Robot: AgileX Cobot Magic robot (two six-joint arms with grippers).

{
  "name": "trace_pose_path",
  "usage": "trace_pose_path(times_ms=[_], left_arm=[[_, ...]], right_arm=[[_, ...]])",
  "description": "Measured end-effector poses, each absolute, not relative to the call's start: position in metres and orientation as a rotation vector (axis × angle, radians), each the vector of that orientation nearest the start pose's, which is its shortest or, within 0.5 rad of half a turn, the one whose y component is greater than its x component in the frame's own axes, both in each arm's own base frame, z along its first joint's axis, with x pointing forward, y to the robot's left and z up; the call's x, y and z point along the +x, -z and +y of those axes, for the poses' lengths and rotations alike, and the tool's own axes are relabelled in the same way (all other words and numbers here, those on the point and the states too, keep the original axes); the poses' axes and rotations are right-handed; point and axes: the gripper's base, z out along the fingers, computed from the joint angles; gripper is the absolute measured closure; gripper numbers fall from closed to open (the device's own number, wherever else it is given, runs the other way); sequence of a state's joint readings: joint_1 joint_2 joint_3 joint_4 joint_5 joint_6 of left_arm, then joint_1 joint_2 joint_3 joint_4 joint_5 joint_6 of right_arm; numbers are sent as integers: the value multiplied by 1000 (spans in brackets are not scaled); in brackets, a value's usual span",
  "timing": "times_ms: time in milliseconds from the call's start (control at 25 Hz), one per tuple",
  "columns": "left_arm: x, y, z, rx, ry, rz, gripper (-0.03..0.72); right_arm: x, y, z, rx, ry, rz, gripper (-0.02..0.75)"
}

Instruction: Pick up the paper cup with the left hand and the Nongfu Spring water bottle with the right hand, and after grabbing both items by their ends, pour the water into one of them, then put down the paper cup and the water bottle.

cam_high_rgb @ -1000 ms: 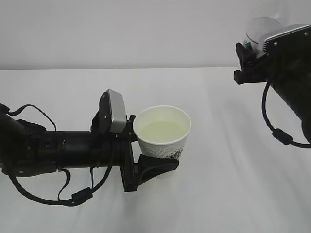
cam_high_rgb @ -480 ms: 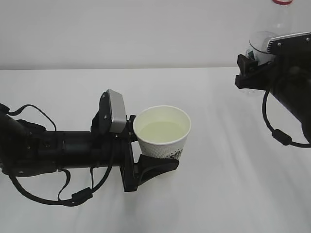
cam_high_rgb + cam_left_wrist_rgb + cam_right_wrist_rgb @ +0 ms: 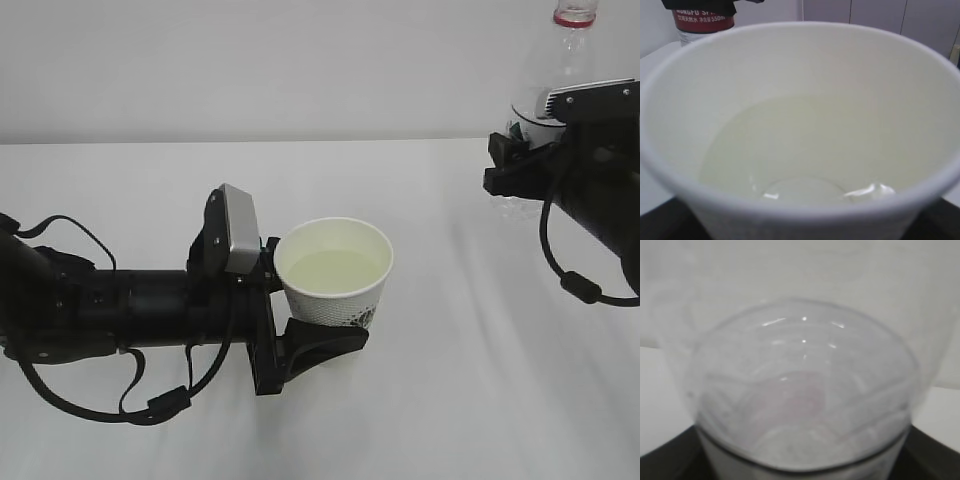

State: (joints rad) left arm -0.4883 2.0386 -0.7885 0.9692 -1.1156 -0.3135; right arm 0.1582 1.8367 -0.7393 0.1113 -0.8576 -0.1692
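The left hand (image 3: 300, 300) grips the paper cup (image 3: 335, 272), full of water (image 3: 332, 270). The right hand (image 3: 515, 165) grips the upright Nongfu Spring water bottle (image 3: 565, 60). I think pouring is done, so both go down on the worktop (image 3: 450, 380) next.

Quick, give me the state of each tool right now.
Left tool: closed on the paper cup, which has water in it.
Right tool: closed on the Nongfu Spring water bottle, neck pointing up.
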Motion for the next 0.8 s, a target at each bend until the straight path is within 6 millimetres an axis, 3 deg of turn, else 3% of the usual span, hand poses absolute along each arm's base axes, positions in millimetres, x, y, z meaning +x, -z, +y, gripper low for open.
trace_pose_path(times_ms=[200, 800], left_arm=[[268, -118, -219, 1188, 936, 1451, 90], [269, -118, -219, 1187, 934, 1453, 90]], right_arm=[[350, -168, 47, -147, 28, 1739, 197], [354, -127, 47, -99, 6, 1822, 197]])
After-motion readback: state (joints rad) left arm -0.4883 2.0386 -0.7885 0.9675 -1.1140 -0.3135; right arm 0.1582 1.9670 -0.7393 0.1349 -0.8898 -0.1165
